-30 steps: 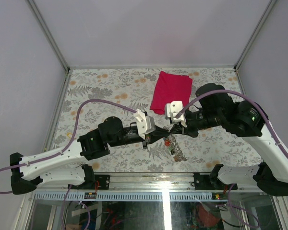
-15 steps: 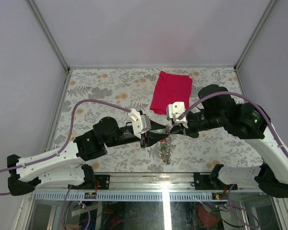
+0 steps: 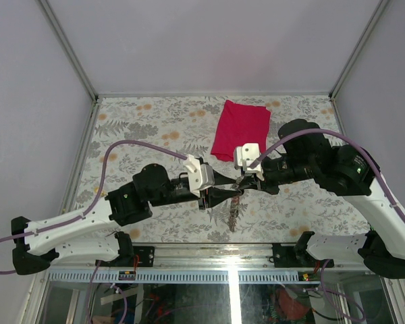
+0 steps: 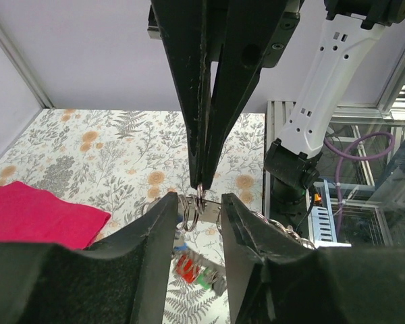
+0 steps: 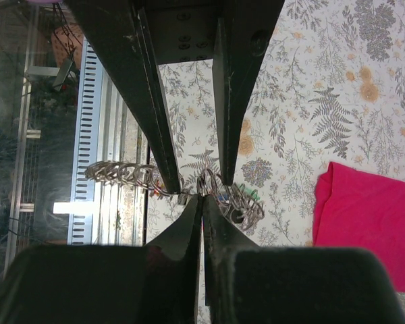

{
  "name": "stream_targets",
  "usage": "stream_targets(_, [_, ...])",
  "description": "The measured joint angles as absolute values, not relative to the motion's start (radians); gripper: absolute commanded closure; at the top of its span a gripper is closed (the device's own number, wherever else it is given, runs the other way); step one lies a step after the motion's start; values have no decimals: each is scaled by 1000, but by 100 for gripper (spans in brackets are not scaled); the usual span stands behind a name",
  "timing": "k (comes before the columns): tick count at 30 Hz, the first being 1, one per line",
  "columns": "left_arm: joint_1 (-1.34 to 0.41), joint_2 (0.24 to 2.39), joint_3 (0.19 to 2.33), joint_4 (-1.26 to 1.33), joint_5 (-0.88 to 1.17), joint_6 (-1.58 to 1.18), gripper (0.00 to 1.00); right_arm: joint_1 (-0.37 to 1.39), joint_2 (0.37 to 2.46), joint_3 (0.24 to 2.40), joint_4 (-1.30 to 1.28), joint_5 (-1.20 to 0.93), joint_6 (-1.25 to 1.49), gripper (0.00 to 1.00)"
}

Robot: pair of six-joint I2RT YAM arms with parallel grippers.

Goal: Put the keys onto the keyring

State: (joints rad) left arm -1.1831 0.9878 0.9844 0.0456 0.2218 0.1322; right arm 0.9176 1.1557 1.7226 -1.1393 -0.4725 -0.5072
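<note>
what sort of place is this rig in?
Probably a lab robot test cell: plain walls on aluminium posts box in a floral table, the left arm and right arm are bolted at its near edge, and a cable duct runs below.

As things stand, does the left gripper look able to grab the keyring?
Likely yes: the left gripper stands open around the keyring, which the right gripper pinches from opposite; nothing else lies between.
</note>
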Motion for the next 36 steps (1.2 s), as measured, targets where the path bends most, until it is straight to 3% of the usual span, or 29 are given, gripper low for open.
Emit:
stream_targets(7, [-1183, 997, 987, 46, 229, 135, 77, 918, 1156, 1718, -1138, -474, -507, 100])
stream_targets(11, [-1183, 1008, 998, 41, 233, 136, 99, 918, 1156, 1713, -1138, -476, -508, 100])
stream_targets(19, [-1183, 1013, 1015, 11, 251, 140, 100, 918, 1145, 1703, -1134, -479, -506, 99])
stream_targets(23, [-1183, 1007, 1015, 12, 251, 139, 100, 918, 1127, 1684, -1108, -484, -496, 79])
stream_targets(26, [-1183, 986, 1010, 14, 244, 134, 100, 918, 1087, 1640, -1035, -489, -481, 71])
stream_targets(36, [-1183, 841, 911, 100, 228, 96, 100, 920, 713, 1174, -430, -475, -322, 64])
